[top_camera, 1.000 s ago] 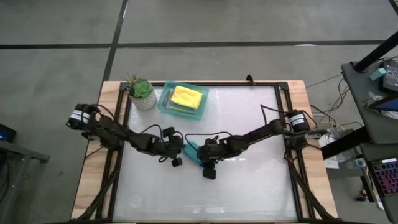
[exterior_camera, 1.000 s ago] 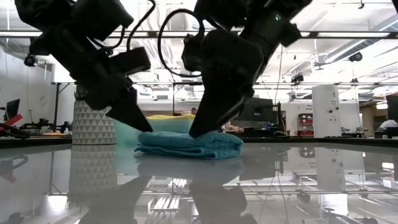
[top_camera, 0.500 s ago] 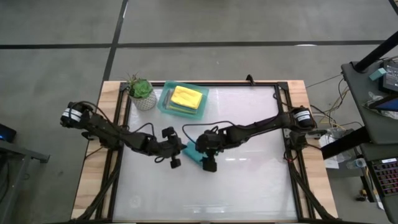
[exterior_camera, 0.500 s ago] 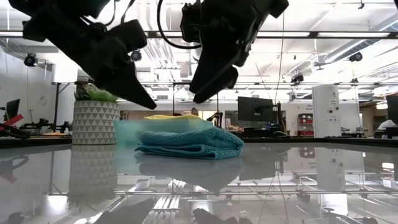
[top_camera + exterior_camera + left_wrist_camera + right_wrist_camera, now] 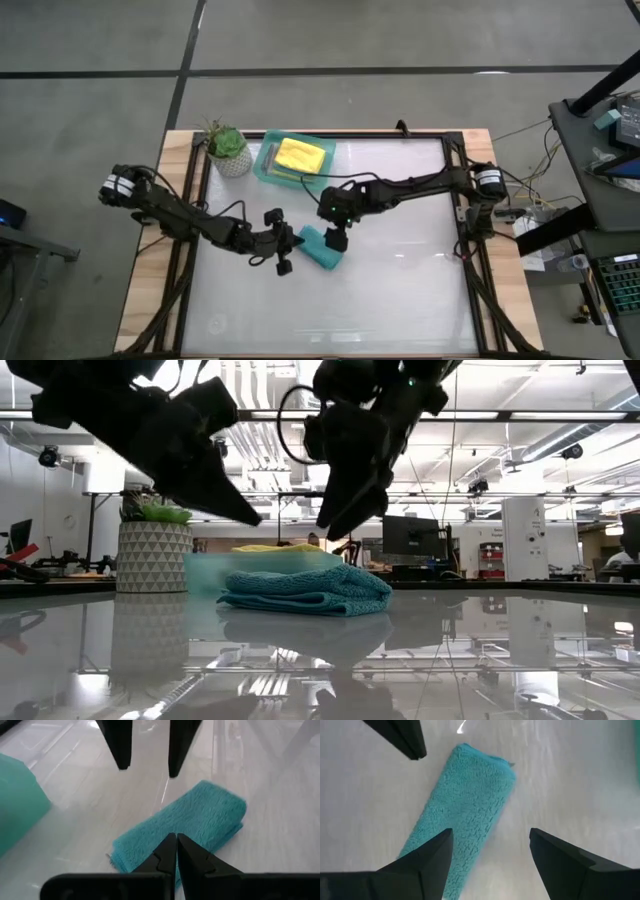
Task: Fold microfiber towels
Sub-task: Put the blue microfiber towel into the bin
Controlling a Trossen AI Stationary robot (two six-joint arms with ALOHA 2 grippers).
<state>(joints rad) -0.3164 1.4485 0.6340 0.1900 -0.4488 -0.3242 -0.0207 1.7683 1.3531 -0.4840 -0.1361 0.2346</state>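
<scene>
A folded teal towel (image 5: pixel 321 248) lies flat on the glass table near its middle, also seen in the low view (image 5: pixel 305 590). My left gripper (image 5: pixel 284 252) hangs shut just left of it, its tips (image 5: pixel 176 841) above the towel's near edge and clear of it (image 5: pixel 252 518). My right gripper (image 5: pixel 490 840) is open above the towel's far end (image 5: pixel 335 528), touching nothing. A yellow towel (image 5: pixel 300 155) rests on top of the stack in the mint tray (image 5: pixel 266 165).
A potted plant (image 5: pixel 228 148) stands at the far left corner beside the tray. The table's right half and near part (image 5: pixel 400 290) lie bare. A dark frame rail (image 5: pixel 455 200) runs along the table's edges.
My right gripper has risen off the teal towel and drawn toward the far edge. My left gripper has also lifted its tips off the towel's left side. The towel stays folded where it was, lying free on the table.
</scene>
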